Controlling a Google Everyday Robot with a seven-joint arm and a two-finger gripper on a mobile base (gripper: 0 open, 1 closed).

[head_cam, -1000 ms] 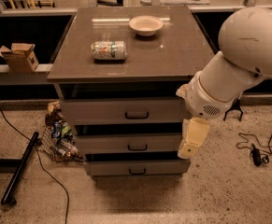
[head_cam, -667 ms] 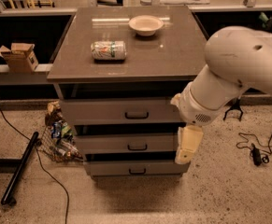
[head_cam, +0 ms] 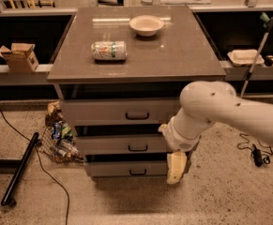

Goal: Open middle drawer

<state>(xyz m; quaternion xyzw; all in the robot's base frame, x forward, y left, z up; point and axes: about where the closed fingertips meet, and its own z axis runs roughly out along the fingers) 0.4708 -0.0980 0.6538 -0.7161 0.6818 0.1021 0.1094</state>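
The grey cabinet has three drawers stacked in its front. The middle drawer (head_cam: 122, 145) has a medium-height front and a small dark loop handle (head_cam: 137, 148); it looks closed, level with the other fronts. The top drawer (head_cam: 112, 111) is the tallest and the bottom one (head_cam: 122, 169) the slimmest. My white arm (head_cam: 220, 114) reaches in from the right. My cream-coloured gripper (head_cam: 176, 168) hangs down in front of the right ends of the middle and bottom drawers, to the right of and slightly below the middle handle, holding nothing that shows.
On the cabinet top (head_cam: 183, 55) lie a can on its side (head_cam: 109, 50) and a white bowl (head_cam: 146, 25). A litter bag (head_cam: 58, 137), a black pole (head_cam: 19, 170) and cables lie on the floor at left. A cardboard box (head_cam: 18, 56) sits on the left shelf.
My arm has swung left and lower, bringing the gripper closer in over the right ends of the drawer fronts. The drawers have not moved.
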